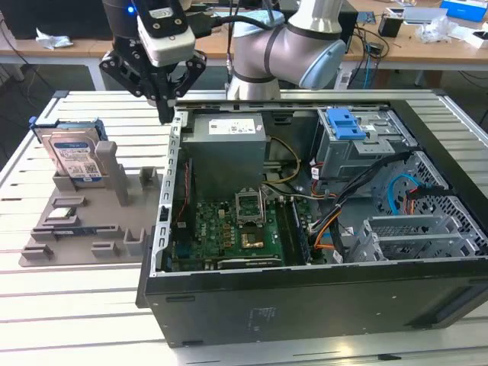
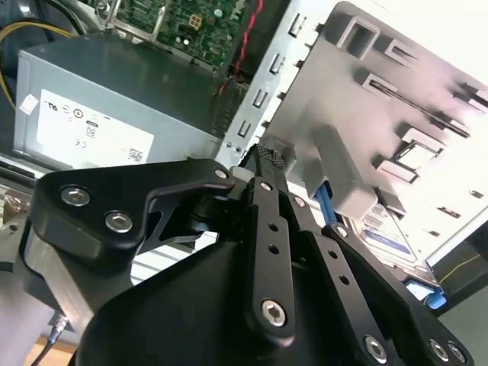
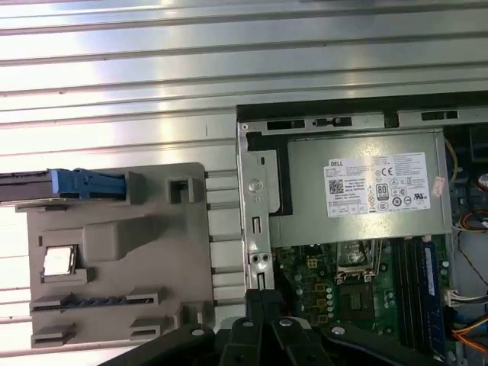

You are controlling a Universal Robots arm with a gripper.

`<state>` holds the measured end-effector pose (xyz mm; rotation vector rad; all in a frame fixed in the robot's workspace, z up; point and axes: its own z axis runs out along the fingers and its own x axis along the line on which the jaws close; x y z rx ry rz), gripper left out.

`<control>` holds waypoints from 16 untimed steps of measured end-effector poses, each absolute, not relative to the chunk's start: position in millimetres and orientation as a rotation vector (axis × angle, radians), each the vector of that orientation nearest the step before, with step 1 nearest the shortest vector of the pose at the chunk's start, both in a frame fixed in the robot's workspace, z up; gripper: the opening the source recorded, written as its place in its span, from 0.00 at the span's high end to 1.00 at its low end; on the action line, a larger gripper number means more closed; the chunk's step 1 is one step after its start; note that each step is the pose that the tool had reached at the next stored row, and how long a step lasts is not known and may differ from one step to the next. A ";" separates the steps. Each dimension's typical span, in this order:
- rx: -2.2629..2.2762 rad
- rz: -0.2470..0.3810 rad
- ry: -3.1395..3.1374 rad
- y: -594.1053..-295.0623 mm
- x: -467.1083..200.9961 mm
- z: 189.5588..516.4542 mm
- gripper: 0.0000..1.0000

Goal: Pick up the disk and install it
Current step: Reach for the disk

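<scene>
Exterior view: we find the gripper hanging above the desk, just outside the side wall of the open computer case. Its fingers are drawn together with nothing between them. The disk stands on edge in the grey fixture, to the exterior view's left of the gripper and lower, well apart from it. The grey power supply sits inside the case, to the exterior view's right of the gripper.

Second wrist view: we see the gripper closed, with its fingertips over the case wall. The disk shows its label and blue bracket past the fingers, in the fixture. The power supply lies on the opposite side.

First wrist view: the gripper points at the case edge beside the motherboard. The disk is seen edge-on at the far end of the fixture, apart from the gripper
</scene>
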<state>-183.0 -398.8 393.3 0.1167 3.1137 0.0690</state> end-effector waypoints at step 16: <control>0.117 0.069 3.114 -398.8 -247.4 393.3 0.89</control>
